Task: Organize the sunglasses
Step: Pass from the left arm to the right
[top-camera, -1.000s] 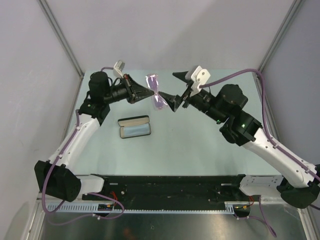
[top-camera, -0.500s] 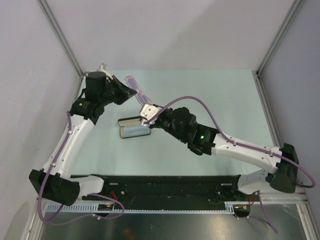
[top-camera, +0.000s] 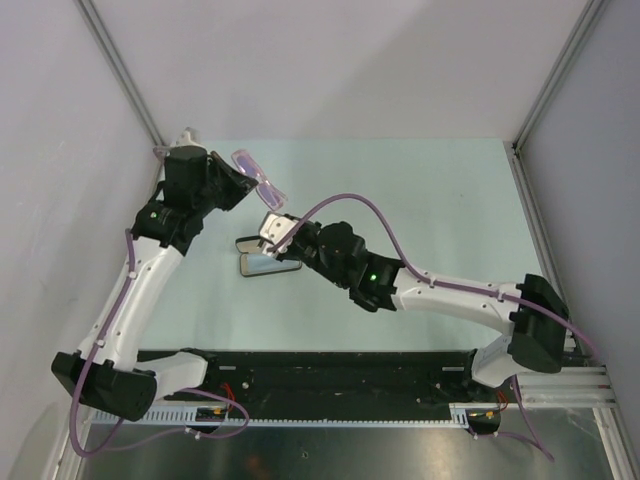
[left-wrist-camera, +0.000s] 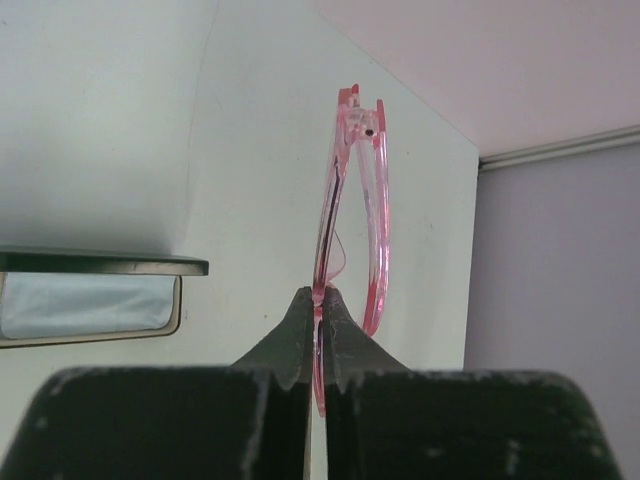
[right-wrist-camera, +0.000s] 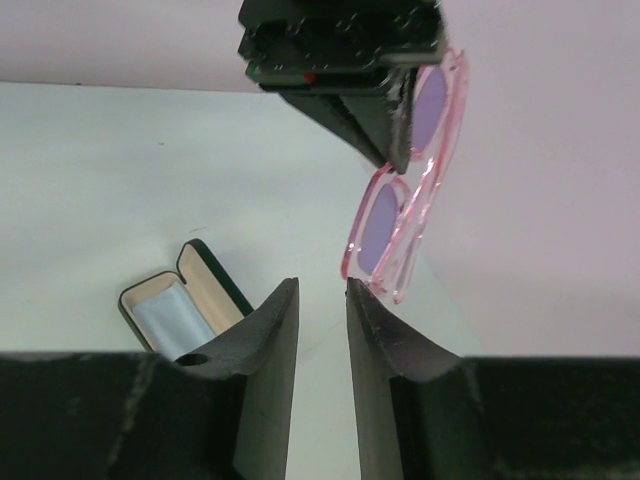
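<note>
Left jaws are pressing together on the thin pink bridge of the sunglasses (left-wrist-camera: 378, 220), pinching them edge-on. The frame is standing straight out past the tips, lifted clear of the counter (top-camera: 420, 200). The temple arms seem to be lying folded against the front, though we cannot be sure.

We are reading this high, bridge-only grip as a way of presenting the pair, leaving lenses and free edge exposed for the other arm.

Right jaws are standing a little apart with nothing between them. They are pointing up at the lower lens, which is hanging just beyond their tips and slightly to the right. We are judging this as lining up for a second hold, not yet touching.

Below both sets of jaws, the black case (right-wrist-camera: 205, 280) is lying open on the counter with the pale blue cloth (right-wrist-camera: 168, 318) in its tray. It is sitting ready to receive the sunglasses, and we are taking that as the next destination.
</note>
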Tool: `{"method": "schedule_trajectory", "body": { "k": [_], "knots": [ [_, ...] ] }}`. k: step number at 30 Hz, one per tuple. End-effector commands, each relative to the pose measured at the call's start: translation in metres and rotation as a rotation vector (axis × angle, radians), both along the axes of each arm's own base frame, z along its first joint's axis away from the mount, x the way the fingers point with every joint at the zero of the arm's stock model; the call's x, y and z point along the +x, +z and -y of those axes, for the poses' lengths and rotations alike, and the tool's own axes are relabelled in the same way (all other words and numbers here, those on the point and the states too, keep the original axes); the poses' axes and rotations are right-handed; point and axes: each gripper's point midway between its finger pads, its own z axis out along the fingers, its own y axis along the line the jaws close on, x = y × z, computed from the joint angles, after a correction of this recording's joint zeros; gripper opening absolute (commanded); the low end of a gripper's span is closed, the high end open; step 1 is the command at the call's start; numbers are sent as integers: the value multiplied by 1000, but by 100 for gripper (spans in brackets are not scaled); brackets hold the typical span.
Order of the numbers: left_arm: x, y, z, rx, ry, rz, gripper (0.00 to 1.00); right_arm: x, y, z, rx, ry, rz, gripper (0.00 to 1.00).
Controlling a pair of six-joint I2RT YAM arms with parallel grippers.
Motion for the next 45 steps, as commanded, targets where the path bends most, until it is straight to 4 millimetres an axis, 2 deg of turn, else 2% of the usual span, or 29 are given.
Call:
{"method": "schedule_trajectory", "body": {
  "k": [1,6,16,20,29,34,45],
  "knots": [
    [-5,32,-9,-7,54,81,0,-1,17,-14,105,17,8,31],
    [-8,30,-4,-7,38,72,1,3,14,-22,129,19,21,34],
    [-11,35,1,-29,33,74,0,20,13,-16,150,-23,15,37],
    [-14,36,4,-36,21,72,0,22,15,-19,161,-9,28,38],
    [-19,45,-2,-28,56,90,0,27,12,-21,141,-10,61,40],
    [-23,45,-2,-28,64,89,1,38,11,-16,163,-57,54,38],
    [-29,44,-1,-63,80,80,1,44,6,-17,143,-82,86,34]
  ]
}}
